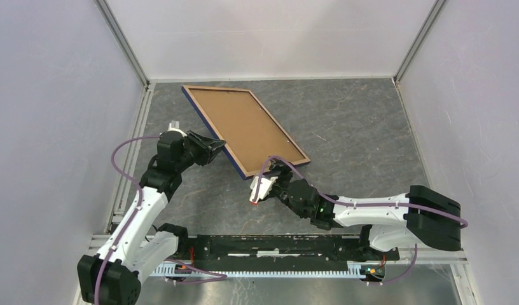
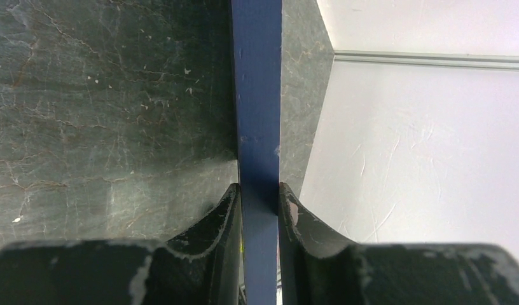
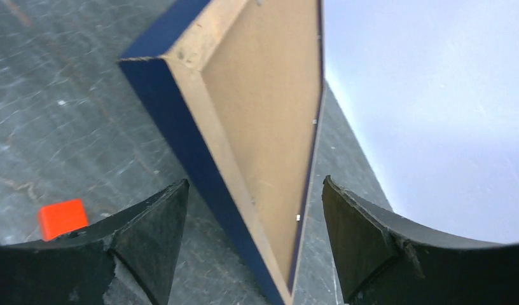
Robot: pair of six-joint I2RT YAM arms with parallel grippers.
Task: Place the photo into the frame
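Note:
The frame [image 1: 244,130] lies at an angle on the grey table, brown back up, dark blue rim showing along its left long edge, which is raised. My left gripper [image 1: 219,149] is shut on that blue edge [image 2: 257,95], with both fingers pressed against it [image 2: 260,190]. My right gripper [image 1: 274,170] is open at the frame's near corner. In the right wrist view the corner [image 3: 263,114] sits between the spread fingers [image 3: 254,190] without touching either. The photo is out of view.
A small red block [image 1: 257,194] lies on the table just left of my right gripper, and it shows in the right wrist view [image 3: 63,216]. White enclosure walls [image 1: 276,32] with metal rails stand at the back and sides.

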